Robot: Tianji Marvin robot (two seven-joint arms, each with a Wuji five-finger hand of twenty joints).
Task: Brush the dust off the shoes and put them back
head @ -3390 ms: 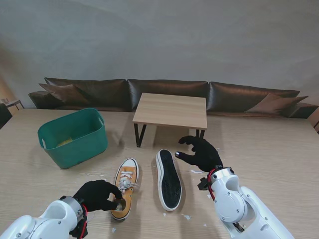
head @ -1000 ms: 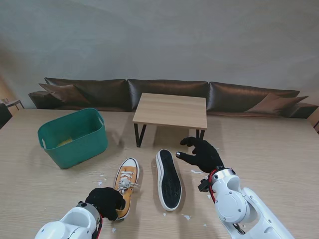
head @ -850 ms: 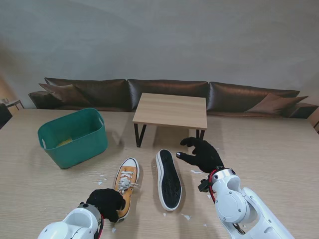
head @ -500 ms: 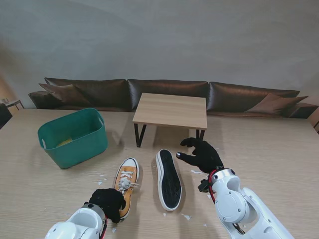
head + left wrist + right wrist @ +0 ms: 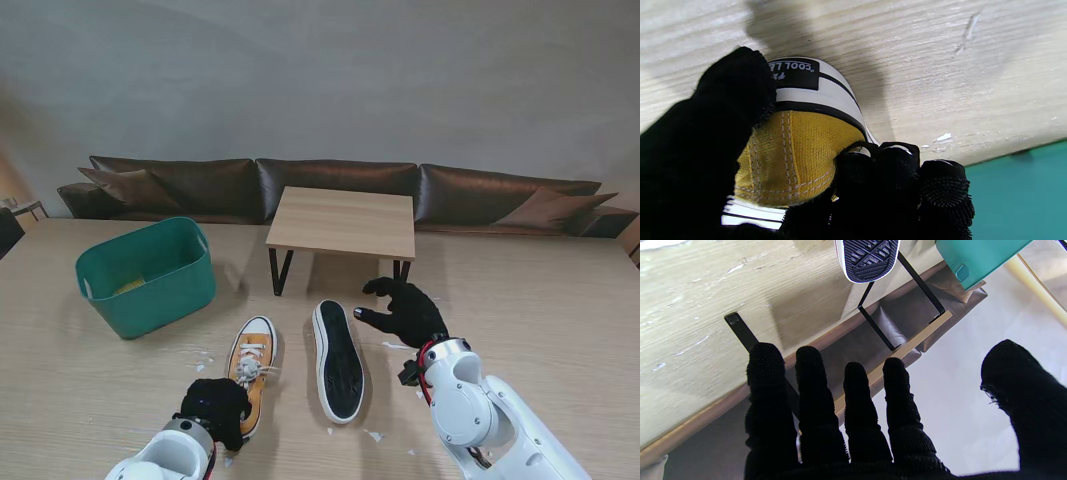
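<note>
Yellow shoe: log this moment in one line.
left hand: shut on yellow shoe heel | right hand: open | overturned shoe: sole up

Green tub on counter, left of small wooden table. Yellowish item inside tub, unclear. Dark brown sofa just behind small table. White flecks on counter, nearer to me than small table.
</note>
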